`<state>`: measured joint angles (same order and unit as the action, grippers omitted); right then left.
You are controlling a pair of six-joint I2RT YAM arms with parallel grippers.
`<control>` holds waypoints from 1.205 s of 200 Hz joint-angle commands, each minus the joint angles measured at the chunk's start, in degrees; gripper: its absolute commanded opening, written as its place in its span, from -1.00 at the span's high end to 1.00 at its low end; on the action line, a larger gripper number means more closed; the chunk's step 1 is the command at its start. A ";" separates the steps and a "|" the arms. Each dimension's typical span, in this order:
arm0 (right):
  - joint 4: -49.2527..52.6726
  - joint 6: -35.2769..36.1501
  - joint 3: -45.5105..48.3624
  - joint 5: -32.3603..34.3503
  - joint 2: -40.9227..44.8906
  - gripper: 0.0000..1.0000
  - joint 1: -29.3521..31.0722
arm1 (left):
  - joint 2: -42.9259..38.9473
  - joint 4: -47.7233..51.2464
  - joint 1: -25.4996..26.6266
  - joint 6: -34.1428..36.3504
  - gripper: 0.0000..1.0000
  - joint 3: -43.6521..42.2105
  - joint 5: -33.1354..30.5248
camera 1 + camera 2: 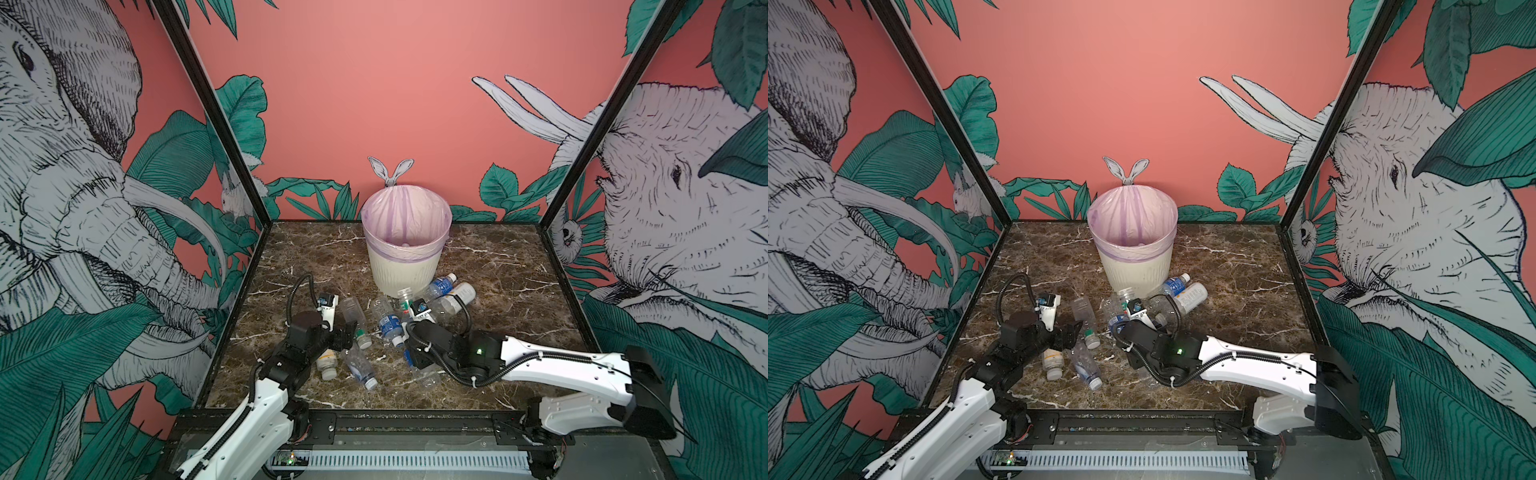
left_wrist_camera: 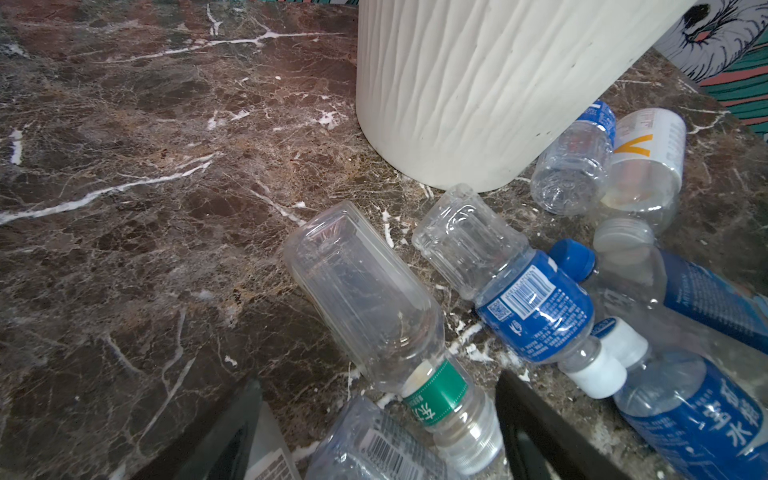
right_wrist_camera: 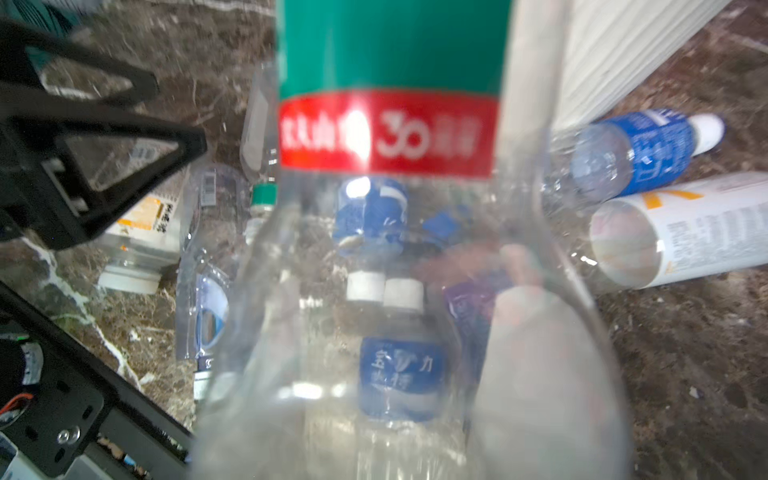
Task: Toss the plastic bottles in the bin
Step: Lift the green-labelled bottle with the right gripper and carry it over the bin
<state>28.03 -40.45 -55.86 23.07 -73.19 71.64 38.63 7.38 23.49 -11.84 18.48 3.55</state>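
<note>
We are pinching the green-labelled bottle (image 3: 388, 133) in right fingers (image 3: 544, 386), left fingers (image 2: 540, 428) wide; slick plastic risks slipping before the bin (image 1: 405, 270).

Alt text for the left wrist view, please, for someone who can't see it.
Clear plastic bottles lie scattered on a dark marble table beside the base of the ribbed cream bin. The left tool is open, a finger on either side of a green-banded bottle.

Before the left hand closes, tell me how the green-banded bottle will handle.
The green-banded bottle looks empty, so probably light. Lying sideways on smooth marble tabletop, its squarish body may skid rather than roll. Thin clear walls likely dent when squeezed.
</note>
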 commanded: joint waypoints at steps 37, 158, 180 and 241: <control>-8.23 3.53 7.33 9.86 14.49 -0.20 0.35 | 0.56 -0.70 0.24 -0.21 -0.79 0.15 -0.39; -12.77 21.11 -6.29 18.84 25.04 -0.10 0.87 | 0.17 -0.61 0.25 -0.21 -0.78 0.06 -0.43; -12.38 25.73 -16.38 19.78 18.96 -0.07 0.58 | 0.26 -0.70 0.18 -0.22 -0.78 0.06 -0.27; -1.58 27.40 -57.25 5.15 -12.09 -0.01 -18.35 | -0.16 -0.62 0.20 -0.23 -0.79 -0.08 -0.50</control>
<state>21.17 -14.33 -99.61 35.18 -73.89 59.72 39.29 7.35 23.49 -11.84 18.48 3.55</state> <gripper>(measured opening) 0.562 0.894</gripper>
